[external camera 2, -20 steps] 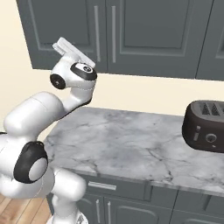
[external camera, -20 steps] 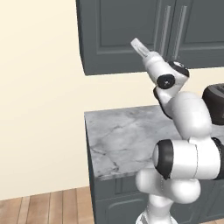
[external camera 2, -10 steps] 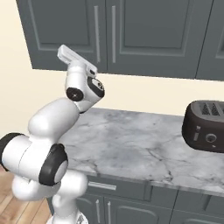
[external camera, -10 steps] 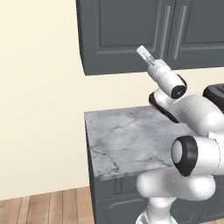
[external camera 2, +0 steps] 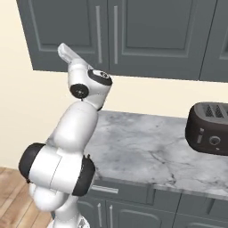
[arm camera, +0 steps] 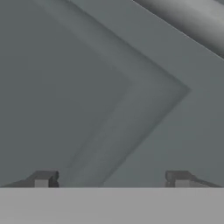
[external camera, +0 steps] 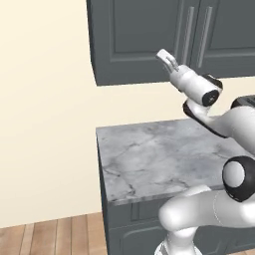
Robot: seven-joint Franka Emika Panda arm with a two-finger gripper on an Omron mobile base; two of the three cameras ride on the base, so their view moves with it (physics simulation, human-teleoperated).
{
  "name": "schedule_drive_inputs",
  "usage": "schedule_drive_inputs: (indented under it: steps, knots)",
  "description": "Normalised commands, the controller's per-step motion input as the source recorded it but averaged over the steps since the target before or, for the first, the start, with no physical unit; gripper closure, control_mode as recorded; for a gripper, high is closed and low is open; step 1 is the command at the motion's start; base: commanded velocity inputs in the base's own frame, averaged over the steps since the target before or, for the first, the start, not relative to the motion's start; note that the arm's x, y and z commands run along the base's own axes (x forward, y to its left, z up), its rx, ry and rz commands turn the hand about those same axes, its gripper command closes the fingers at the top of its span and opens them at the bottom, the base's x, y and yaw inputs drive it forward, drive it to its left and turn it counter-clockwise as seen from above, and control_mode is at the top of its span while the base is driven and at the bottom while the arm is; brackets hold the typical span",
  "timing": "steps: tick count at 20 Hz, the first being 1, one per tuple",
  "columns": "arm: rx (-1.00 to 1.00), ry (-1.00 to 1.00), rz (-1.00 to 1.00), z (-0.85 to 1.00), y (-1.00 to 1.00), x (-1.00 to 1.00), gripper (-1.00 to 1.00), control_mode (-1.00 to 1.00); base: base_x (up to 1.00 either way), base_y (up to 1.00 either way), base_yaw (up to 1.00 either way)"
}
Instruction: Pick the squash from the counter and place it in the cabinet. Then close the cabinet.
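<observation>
In the left base view, your arm rose from the lower right and reached up and back toward the cabinet point(external camera: 144, 40). The gripper point(external camera: 164, 56) pointed at the lower part of the left door, just left of its silver bar handle point(external camera: 188, 34). Both doors looked closed. From that angle you could not tell how far the fingers were spread. Below, the counter point(external camera: 149, 159) ran to its left end by the cream wall point(external camera: 45, 109), and a dark appliance edge point(external camera: 245, 101) peeked from behind the arm at the right.

In the right base view, your arm came up from the lower left, and the gripper point(external camera 2: 63, 48) sat close against the cabinet's point(external camera 2: 164, 35) left door panel, left of the two bar handles point(external camera 2: 98, 34). The black toaster point(external camera 2: 209, 128) stood on the counter point(external camera 2: 147, 151) far to the right, well apart from the arm. The squash could not be made out on the visible marble.

In the hand view, your two fingertips point(arm camera: 43, 178) stood wide apart with nothing between them. A recessed corner of the door panel point(arm camera: 87, 87) lay right ahead, and a silver bar point(arm camera: 188, 17) crossed the upper right corner.
</observation>
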Motion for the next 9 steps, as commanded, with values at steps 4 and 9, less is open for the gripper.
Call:
schedule_drive_inputs:
  steps: [4, 9]
  knots:
    - [-0.05, 0.15, 0.15, 0.12, 0.00, -0.88, -1.00, -1.00, 0.00, 0.00, 0.00]
    - [-0.05, 0.08, 0.06, 0.48, -0.11, -1.00, -1.00, -1.00, 0.00, 0.00, 0.00]
